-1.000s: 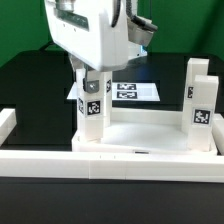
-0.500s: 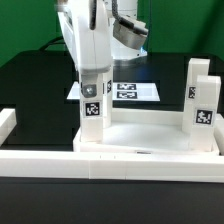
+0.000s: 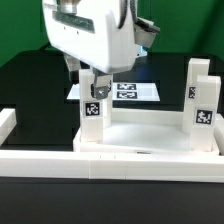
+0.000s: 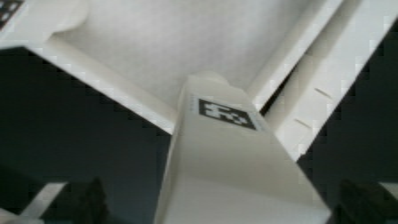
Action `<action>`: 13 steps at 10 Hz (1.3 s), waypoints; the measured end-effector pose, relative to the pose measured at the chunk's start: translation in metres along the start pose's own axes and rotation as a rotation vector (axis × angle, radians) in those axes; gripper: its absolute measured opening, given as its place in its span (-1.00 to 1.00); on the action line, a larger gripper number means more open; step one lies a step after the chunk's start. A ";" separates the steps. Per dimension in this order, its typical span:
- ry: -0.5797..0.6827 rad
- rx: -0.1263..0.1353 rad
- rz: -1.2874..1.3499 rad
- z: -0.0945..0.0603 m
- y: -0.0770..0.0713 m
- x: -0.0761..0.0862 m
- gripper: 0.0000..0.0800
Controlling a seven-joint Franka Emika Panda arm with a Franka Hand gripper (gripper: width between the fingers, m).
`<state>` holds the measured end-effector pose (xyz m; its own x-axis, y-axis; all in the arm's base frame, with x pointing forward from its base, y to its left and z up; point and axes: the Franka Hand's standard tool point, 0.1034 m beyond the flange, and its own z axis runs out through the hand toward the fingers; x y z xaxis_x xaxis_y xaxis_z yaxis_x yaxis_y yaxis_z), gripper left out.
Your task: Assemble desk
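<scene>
In the exterior view, the desk top (image 3: 150,135) lies just behind the white rail (image 3: 60,158), with four tagged legs (image 3: 93,112) standing in it. In the wrist view, the open gripper (image 4: 214,205) straddles one leg (image 4: 228,150).

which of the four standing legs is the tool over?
The front leg on the exterior view's left. The tool hangs right above it, jaws open at either side. The right legs stand at the desk top's other end.
</scene>
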<state>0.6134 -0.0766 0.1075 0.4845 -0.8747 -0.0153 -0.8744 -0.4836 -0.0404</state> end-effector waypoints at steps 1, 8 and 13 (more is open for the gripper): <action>0.000 0.000 -0.054 0.000 0.000 0.000 0.62; 0.017 -0.028 -0.649 0.000 0.000 0.000 0.62; 0.011 -0.035 -0.946 0.001 0.001 0.000 0.62</action>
<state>0.6127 -0.0769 0.1062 0.9927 -0.1195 0.0183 -0.1195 -0.9928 -0.0011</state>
